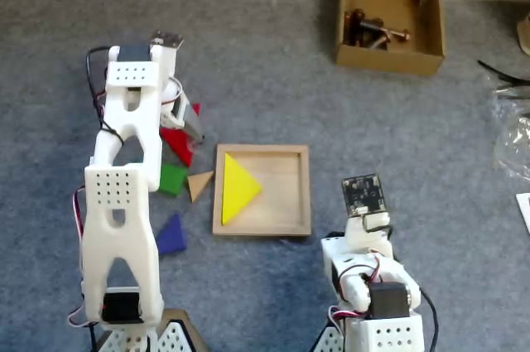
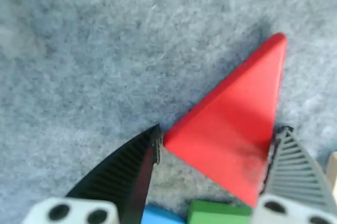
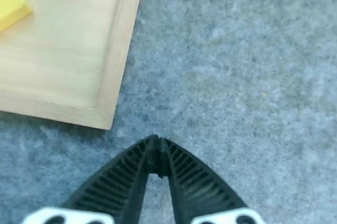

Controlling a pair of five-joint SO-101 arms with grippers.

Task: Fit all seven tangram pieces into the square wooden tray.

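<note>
A square wooden tray (image 1: 304,190) lies on grey carpet (image 1: 273,79) near the middle of the overhead picture. It holds just one piece, a large yellow triangle (image 1: 238,188), which sits against the tray's left wall with one point aimed at the centre. The rest of the tray floor is bare wood. The other pieces lie loose on the carpet left of the tray. A small tan triangle (image 1: 199,184) is just beside the tray wall, with a green piece (image 1: 172,179) next to it. A dark blue piece (image 1: 171,236) lies lower down, and a red triangle (image 1: 177,143) lies above, partly under the left arm. That makes five pieces in sight, and any others may be hidden beneath that arm. The left gripper (image 2: 220,132) is low over the red triangle with its jaws spread wide on either side. A thin strip of carpet shows between the black finger and the nearest corner, so the triangle does not look clamped yet. The right gripper (image 3: 158,150) is closed and empty over the carpet, just off a corner of the tray. By this count the job is barely begun, with one piece placed and six to go, and the red triangle looks like the next candidate. A cardboard box (image 1: 389,62) sits at upper right.
</note>
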